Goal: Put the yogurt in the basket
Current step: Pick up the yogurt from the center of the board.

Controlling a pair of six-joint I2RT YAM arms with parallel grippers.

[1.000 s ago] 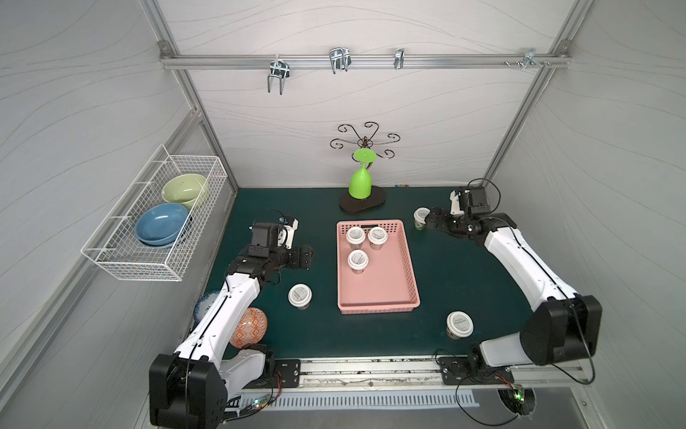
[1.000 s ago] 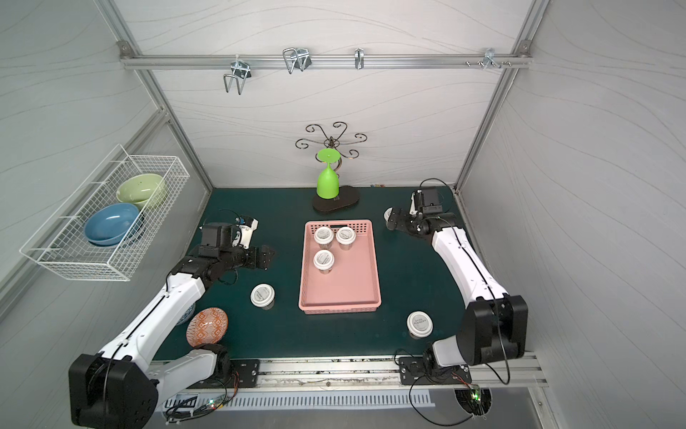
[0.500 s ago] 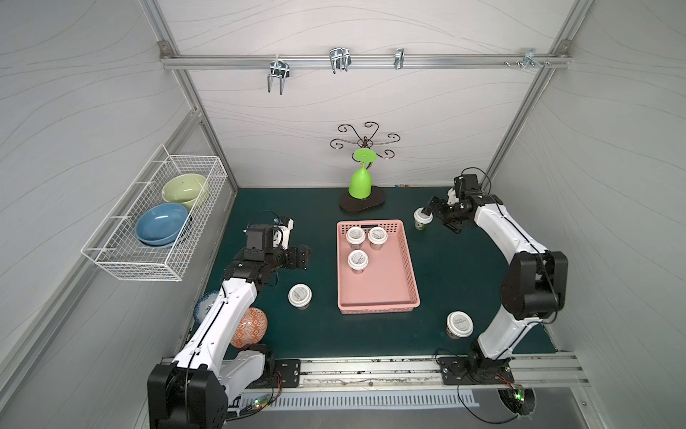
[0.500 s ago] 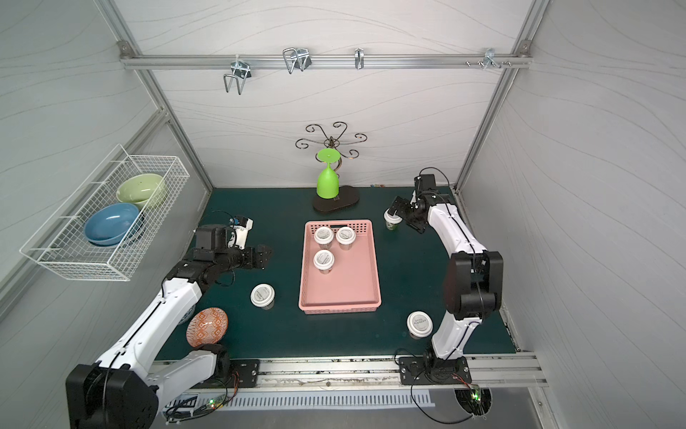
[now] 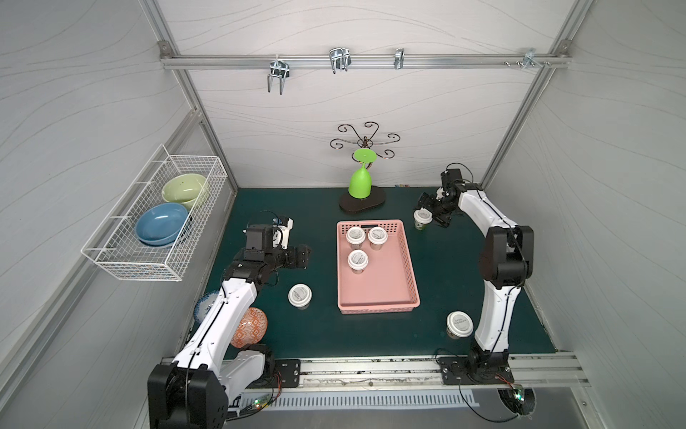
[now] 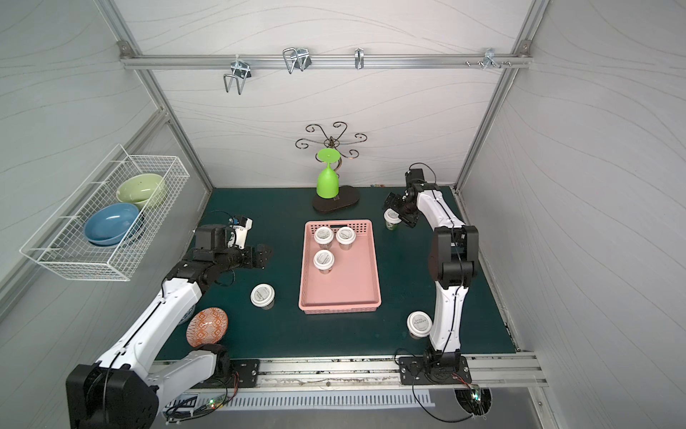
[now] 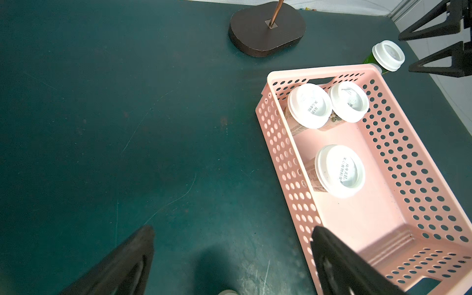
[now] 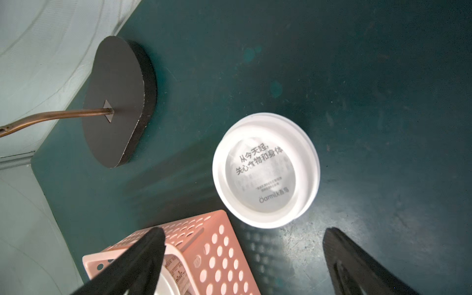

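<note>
The pink basket (image 5: 376,297) (image 6: 339,297) lies mid-table with three white-lidded yogurt cups (image 5: 358,259) in its far half. Another yogurt cup (image 5: 422,217) (image 8: 265,169) stands on the mat by the basket's far right corner. My right gripper (image 5: 432,212) (image 8: 245,231) is open just beside it, fingertips short of the lid, nothing between them. A further cup (image 5: 300,295) stands left of the basket and one (image 5: 460,324) at the front right. My left gripper (image 5: 304,256) (image 7: 233,231) hangs open over bare mat, left of the basket wall (image 7: 281,153).
A dark stand base (image 5: 362,202) with a green glass (image 5: 360,184) sits at the back centre. Patterned bowls (image 5: 252,327) lie front left under the left arm. A white wire basket (image 5: 156,219) with bowls hangs on the left wall.
The right arm's elbow has swung in from the right and now stands upright, while its gripper stayed by the back cup. The left arm has barely moved.
</note>
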